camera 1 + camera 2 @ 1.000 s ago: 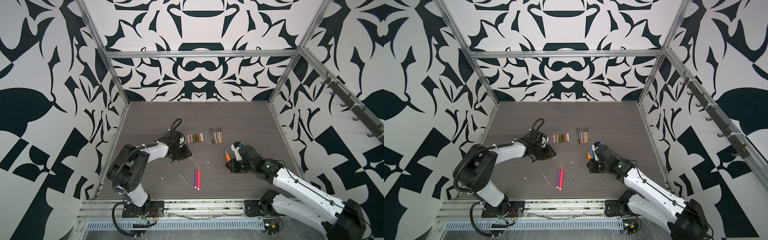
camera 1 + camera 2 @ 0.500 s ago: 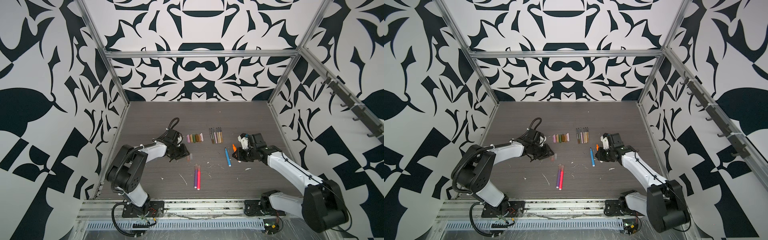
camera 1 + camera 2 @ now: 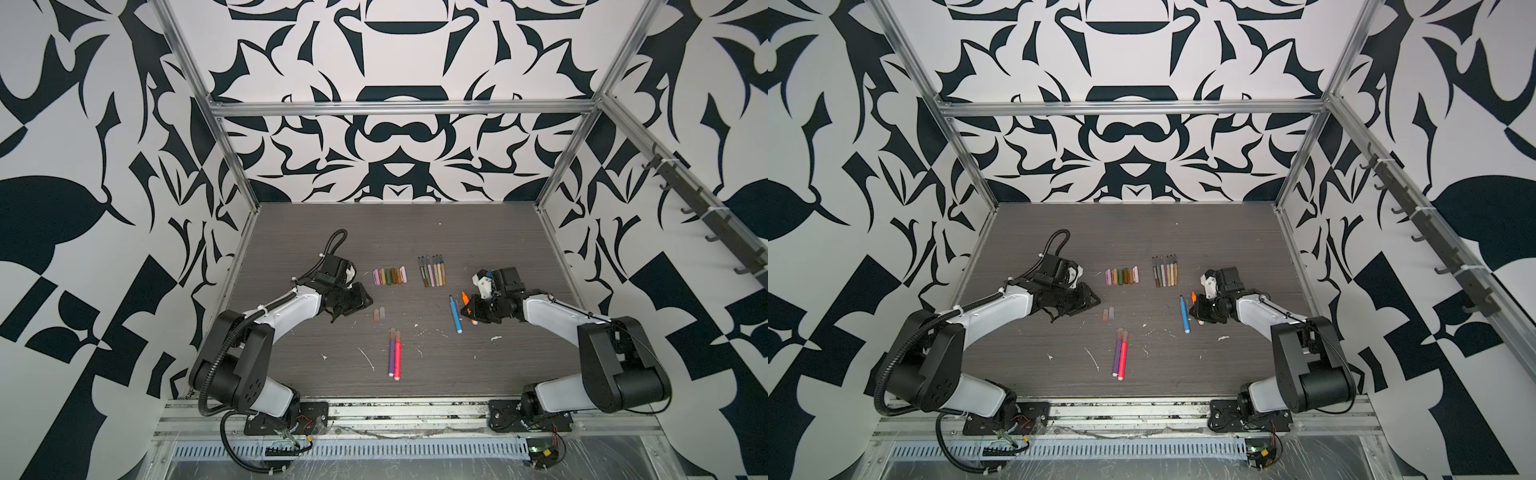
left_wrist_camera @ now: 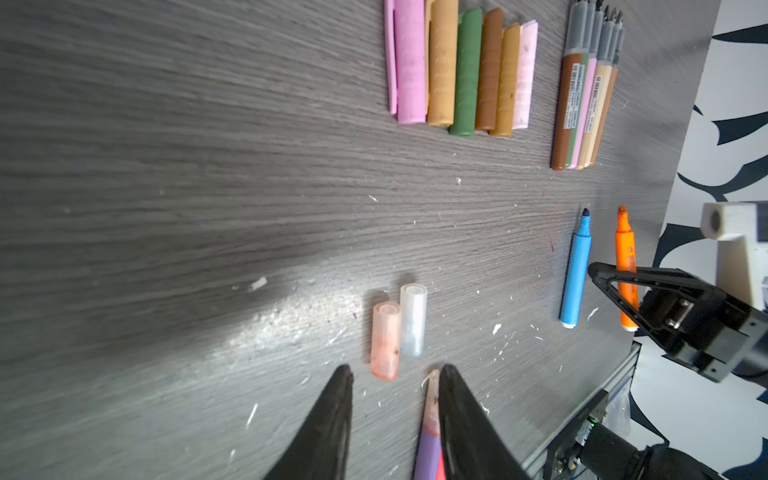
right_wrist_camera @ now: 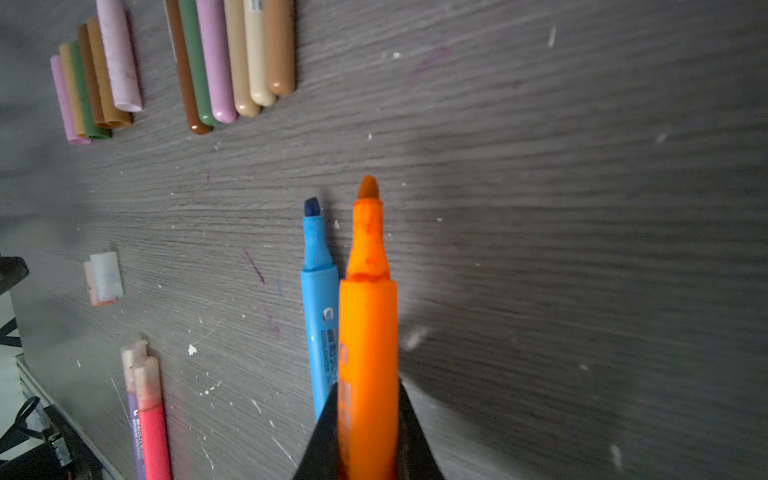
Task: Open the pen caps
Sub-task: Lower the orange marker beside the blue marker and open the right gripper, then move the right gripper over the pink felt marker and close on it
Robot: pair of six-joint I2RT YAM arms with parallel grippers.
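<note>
My right gripper (image 5: pixel 368 388) is shut on the uncapped orange pen (image 5: pixel 368 316), held low beside the uncapped blue pen (image 3: pixel 455 313) on the table. My left gripper (image 4: pixel 395 376) is open and empty, just short of two loose translucent pen caps (image 4: pixel 399 332) lying side by side. In both top views the left gripper (image 3: pixel 353 303) sits left of these caps (image 3: pixel 1108 314), and the right gripper (image 3: pixel 1198 311) sits right of the blue pen. The purple and pink pens (image 3: pixel 395 353) lie together with their caps on. The purple one's cap (image 4: pixel 432 399) shows beside one left finger.
Further back lie a row of several opaque pen caps (image 3: pixel 390 276) and a row of several thin uncapped pens (image 3: pixel 432 272). White flecks dot the dark wood-grain table (image 3: pixel 478 232). Patterned walls with metal frame posts close in the left, back and right sides.
My right gripper swung right with the orange pen, uncovering the blue pen on the table, then came back down beside it. The left gripper drew slightly left, away from the two translucent caps.
</note>
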